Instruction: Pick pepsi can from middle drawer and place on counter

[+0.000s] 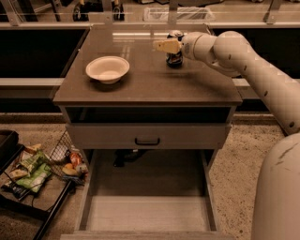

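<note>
My gripper (161, 46) is over the counter (150, 82). It's not gripping. Pepsi can (174, 58) stands upright just behind it. The can is likely light, stiff, slick and dentable, so hold it mid-body. Middle drawer (147, 213) is open far below.

The floor (243, 159) was speckled brown and pale, like lots of little stones. A grey cabinet (93, 136) stood in the middle, and its shut drawer front had a black handle (147, 140). Light shone in pale streaks on the back of the counter (140, 84). A long pale ledge (28, 82) ran along behind, with dark space above it. Low on the left, a black wire rack (60, 152) held snack bags (33, 171). A clear box (180, 13) sat far at the back.
</note>
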Controlling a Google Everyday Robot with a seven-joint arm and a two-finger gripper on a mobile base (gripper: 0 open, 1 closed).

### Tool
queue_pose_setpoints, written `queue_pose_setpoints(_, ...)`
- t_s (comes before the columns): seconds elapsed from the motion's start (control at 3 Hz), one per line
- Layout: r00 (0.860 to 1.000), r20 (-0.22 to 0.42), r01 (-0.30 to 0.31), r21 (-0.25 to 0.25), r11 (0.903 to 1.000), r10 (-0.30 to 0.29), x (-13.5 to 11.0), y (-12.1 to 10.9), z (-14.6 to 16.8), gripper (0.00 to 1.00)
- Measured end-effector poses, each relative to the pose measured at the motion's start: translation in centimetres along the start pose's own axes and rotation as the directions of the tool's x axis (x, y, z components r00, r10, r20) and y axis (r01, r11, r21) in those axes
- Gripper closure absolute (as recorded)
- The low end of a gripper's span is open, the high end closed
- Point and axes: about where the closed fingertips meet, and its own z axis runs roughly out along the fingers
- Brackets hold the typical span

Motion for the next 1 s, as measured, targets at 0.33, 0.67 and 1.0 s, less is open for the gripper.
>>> queue_pose_setpoints(0.33,1.000,0.000,0.000,0.000,1.0000,0.000,0.0,0.0,0.0,0.00)
queue_pose_setpoints(0.67,0.999,-0.004,0.045,-0.017,0.9988,-0.045,-2.1,-0.1,-2.0,0.00)
queue_pose_setpoints(1.0,0.990,-0.018,0.139,-0.053,0.9888,-0.140,-4.9,-0.7,-7.6,0.00)
